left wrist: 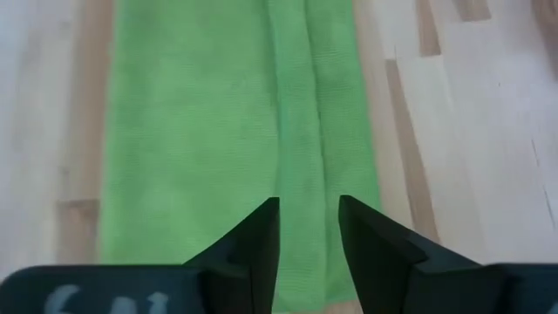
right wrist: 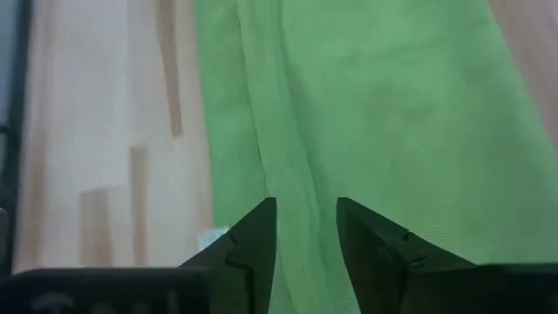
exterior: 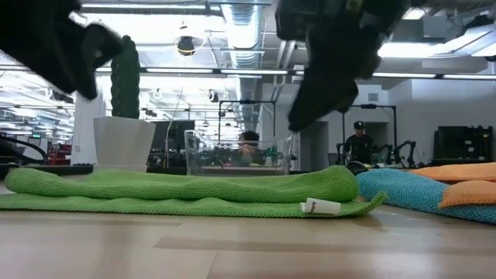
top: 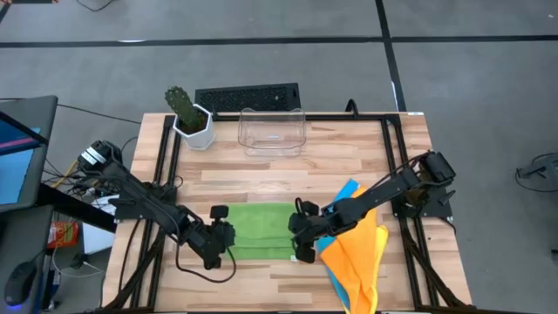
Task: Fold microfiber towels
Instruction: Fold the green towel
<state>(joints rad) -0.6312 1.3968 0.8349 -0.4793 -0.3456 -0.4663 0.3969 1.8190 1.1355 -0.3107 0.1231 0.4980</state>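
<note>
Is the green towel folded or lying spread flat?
Folded: the green towel shows one layer lying over another, with a rolled fold edge along its length.

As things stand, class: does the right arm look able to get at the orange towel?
Probably yes. The right gripper hovers open over the green towel, and the orange towel lies uncovered beside it.

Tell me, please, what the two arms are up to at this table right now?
They are folding a green microfiber towel, which lies flat and folded over on the wooden table. The left end effector is at its left end and the right end effector at its right end, both open with nothing held. Orange and blue towels wait piled at the right.
</note>
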